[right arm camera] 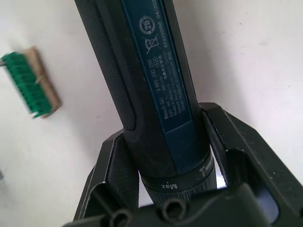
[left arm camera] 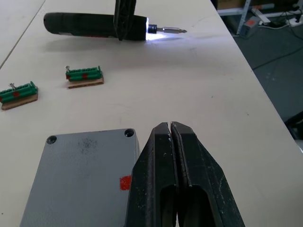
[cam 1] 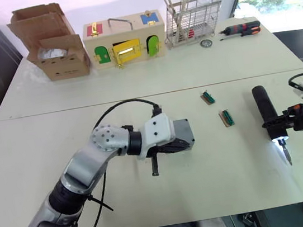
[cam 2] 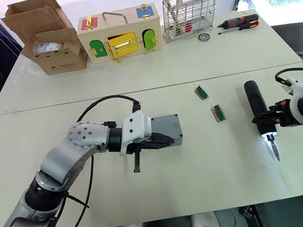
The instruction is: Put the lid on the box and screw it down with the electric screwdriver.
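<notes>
the landmark here is the grey box [cam 2: 165, 129], sitting on the near white table [cam 1: 218, 183]. the lid [left arm camera: 80, 177] already lies flat on top of it, screw holes showing at two corners and the red mark on the top face by its near edge, so the first half of the task looks done.

the left gripper [left arm camera: 171, 137] hangs just beside the box on its near side, fingers pressed together and grasping nothing; it looks finished with the lid and free to steady the box.

to the right of the box lie two small green terminal blocks on wooden bases [cam 1: 226, 117], near but apart from it. whether the screws are in the lid's holes cannot be told.

further right, well apart from the box, the right gripper [right arm camera: 165, 156] is clenched around the electric screwdriver [cam 1: 267, 109] close to its tip end. its light is on and the bit [cam 1: 286, 154] points toward the near table edge, over bare table.

what is left, as i judge it: carry the driver to the lid, seat the bit in each corner and drive the screws.
</notes>
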